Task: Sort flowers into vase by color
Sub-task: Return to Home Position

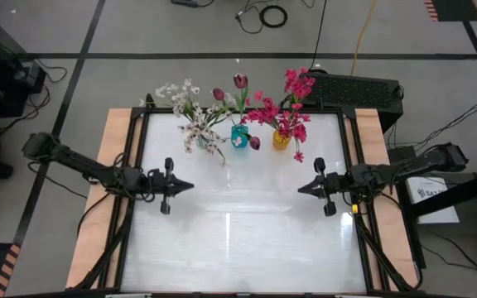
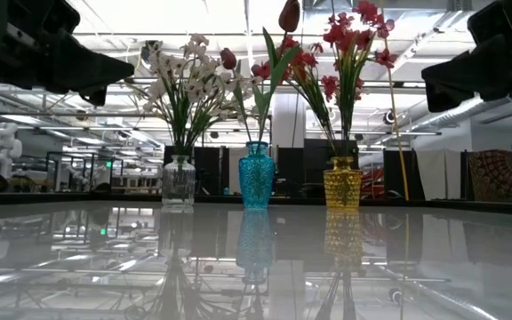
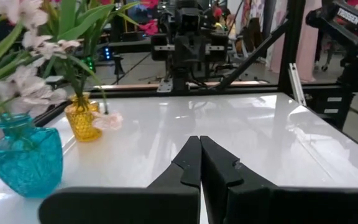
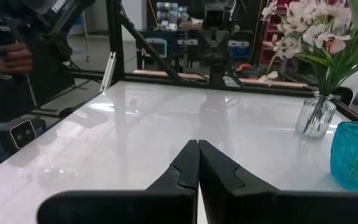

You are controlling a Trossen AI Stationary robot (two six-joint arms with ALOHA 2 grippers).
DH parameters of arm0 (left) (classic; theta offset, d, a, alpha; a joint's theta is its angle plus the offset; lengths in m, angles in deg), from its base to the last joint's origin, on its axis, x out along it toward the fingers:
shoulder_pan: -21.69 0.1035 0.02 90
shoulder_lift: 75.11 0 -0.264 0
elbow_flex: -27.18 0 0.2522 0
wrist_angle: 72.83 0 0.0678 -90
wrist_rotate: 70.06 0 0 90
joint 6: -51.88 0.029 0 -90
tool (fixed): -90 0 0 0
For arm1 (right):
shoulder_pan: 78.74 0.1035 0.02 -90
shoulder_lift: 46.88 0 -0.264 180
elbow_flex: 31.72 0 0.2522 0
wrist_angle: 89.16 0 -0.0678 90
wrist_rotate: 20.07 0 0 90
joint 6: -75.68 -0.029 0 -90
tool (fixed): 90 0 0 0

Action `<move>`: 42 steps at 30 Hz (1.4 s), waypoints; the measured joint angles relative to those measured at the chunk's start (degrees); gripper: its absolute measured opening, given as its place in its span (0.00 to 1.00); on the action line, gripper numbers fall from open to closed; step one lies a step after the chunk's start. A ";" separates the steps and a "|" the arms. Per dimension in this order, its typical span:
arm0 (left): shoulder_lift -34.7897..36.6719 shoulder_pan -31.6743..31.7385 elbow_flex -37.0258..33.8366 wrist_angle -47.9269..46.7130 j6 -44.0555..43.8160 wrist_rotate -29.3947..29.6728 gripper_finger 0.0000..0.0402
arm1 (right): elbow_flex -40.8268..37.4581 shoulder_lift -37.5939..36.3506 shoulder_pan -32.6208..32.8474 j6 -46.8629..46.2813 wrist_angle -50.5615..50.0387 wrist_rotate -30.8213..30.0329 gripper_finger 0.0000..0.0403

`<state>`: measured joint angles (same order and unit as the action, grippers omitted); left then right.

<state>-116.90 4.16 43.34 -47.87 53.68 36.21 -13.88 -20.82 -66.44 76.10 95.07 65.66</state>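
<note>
Three vases stand in a row at the table's far edge. A clear glass vase (image 2: 178, 181) holds white and pale pink flowers (image 1: 190, 112). A teal vase (image 2: 257, 175) holds dark maroon tulips (image 1: 239, 81). A yellow vase (image 2: 342, 183) holds magenta flowers (image 1: 292, 103). My left gripper (image 1: 190, 186) hangs shut and level above the table's left side, with nothing in it. My right gripper (image 1: 300, 189) hangs shut and level above the right side, also with nothing in it, pointing at the left one.
The glossy white table top (image 1: 238, 240) lies bare between and in front of the grippers. A black frame and wooden borders (image 1: 114, 157) edge it. A person's arm (image 4: 5, 59) shows beyond the table's near side in the right wrist view.
</note>
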 joint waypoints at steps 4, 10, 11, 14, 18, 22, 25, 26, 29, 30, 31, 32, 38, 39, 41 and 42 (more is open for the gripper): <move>1.45 1.26 -0.72 -0.18 0.00 -0.71 0.00 | -2.14 -0.17 -0.51 0.01 2.81 -0.14 0.00; 3.45 1.45 -0.86 -3.26 0.12 -0.74 0.00 | -3.35 -0.15 -3.42 -2.63 1.97 2.97 0.00; 3.82 1.45 -0.86 -3.91 0.09 -0.73 0.00 | -3.34 -0.21 -3.99 -2.77 1.95 4.21 0.00; 4.90 1.45 -0.86 -5.74 0.00 -0.71 0.00 | -3.29 -0.20 -5.46 -2.78 1.87 5.98 0.00; 6.23 1.45 -0.86 -7.79 -1.18 -0.69 0.00 | -3.29 -0.83 -7.28 -2.78 -0.01 5.94 0.00; 7.87 1.44 -1.22 -9.31 -1.49 -0.08 0.00 | -3.29 -2.41 -8.97 -2.25 -1.22 5.67 0.00; 9.97 1.44 -1.98 -10.99 -1.86 1.49 0.00 | -3.29 -4.31 -9.78 -1.46 -2.53 5.76 0.00; 10.89 1.43 -1.99 -12.15 -2.62 2.08 0.00 | -3.29 -5.12 -10.00 -1.44 -3.32 5.82 0.00; 13.33 1.39 -1.99 -14.51 -3.28 2.45 0.00 | -3.29 -7.73 -10.42 -1.44 -5.92 5.85 0.00; 14.23 1.39 -1.99 -15.04 -3.28 2.41 0.00 | -3.29 -8.53 -10.49 -1.44 -6.44 5.85 0.00; 15.03 1.39 -1.99 -15.06 -3.24 2.41 0.00 | -3.29 -9.50 -10.48 -1.40 -6.85 5.85 0.00; 15.82 1.39 -1.99 -15.32 -3.08 2.39 0.00 | -3.29 -10.38 -10.48 -1.39 -7.19 5.85 0.00; 20.61 1.39 -2.02 -19.46 -3.02 2.22 0.00 | -3.24 -15.81 -10.47 -0.87 -10.83 5.85 0.00; 21.58 1.36 -2.02 -20.48 -3.04 2.20 0.00 | -3.24 -16.76 -10.47 -0.83 -11.79 5.85 0.00; 23.64 1.18 -2.02 -22.21 -3.04 2.16 0.00 | -3.24 -18.77 -10.47 -0.81 -13.17 5.73 0.00; 24.74 1.02 -2.04 -22.91 -3.02 2.13 0.00 | -3.24 -19.86 -10.47 -0.78 -13.84 5.61 0.00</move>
<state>-92.16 5.18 41.30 -70.78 50.66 38.34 -17.12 -40.68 -76.91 75.32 81.23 71.28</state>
